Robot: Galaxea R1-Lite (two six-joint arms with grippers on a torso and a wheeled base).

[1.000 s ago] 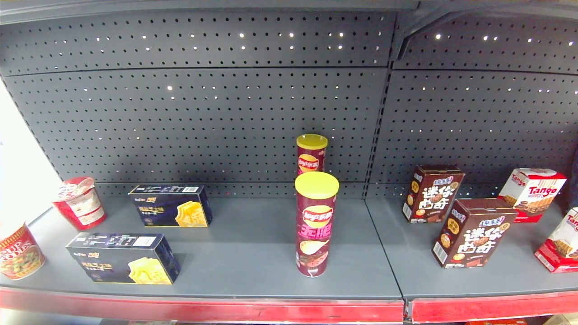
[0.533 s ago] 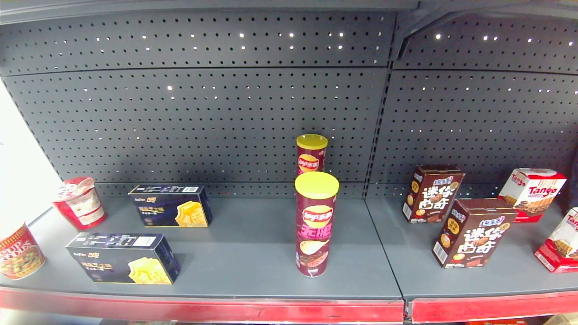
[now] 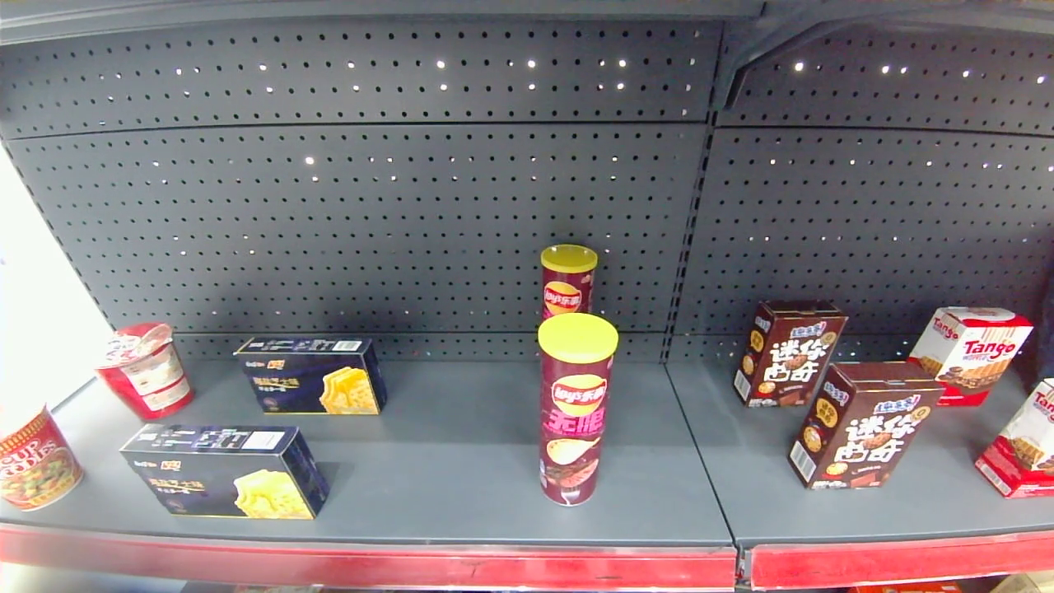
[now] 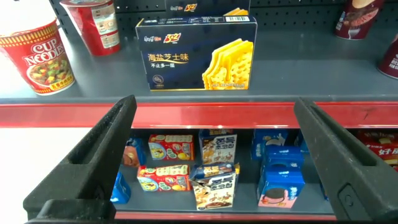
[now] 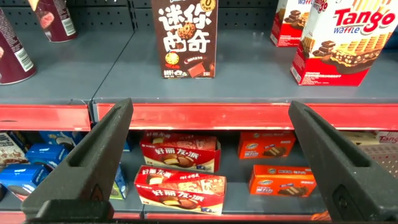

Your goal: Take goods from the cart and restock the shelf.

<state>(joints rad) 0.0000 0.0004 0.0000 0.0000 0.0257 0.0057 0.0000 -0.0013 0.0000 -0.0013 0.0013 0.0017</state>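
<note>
The left gripper is hanging with its jaws spread wide and nothing between them. The right gripper is doing exactly the same, wide apart and empty, so nothing from the cart is being carried right now.

Both are facing the red front lip of the shelf, and that's where I'm seeing the first danger. If either arm is lifting straight up toward the deck, a finger could be catching under that lip and jolting the whole row.

Working outward, the front chip can is standing tall and narrow at lower centre of the head view, well forward of the rear chip can. A brush from an incoming box or a wrist would be tipping it over, and I'd expect it to be rolling after that.

At lower right the front biscuit box is standing upright, turned at an angle near the edge, so it's looking easy to knock flat or off. At far lower left the noodle cup is sitting close to the edge too.

The open stretch between the front cracker box and the front chip can is looking like the safest landing spot, to my eye.
</note>
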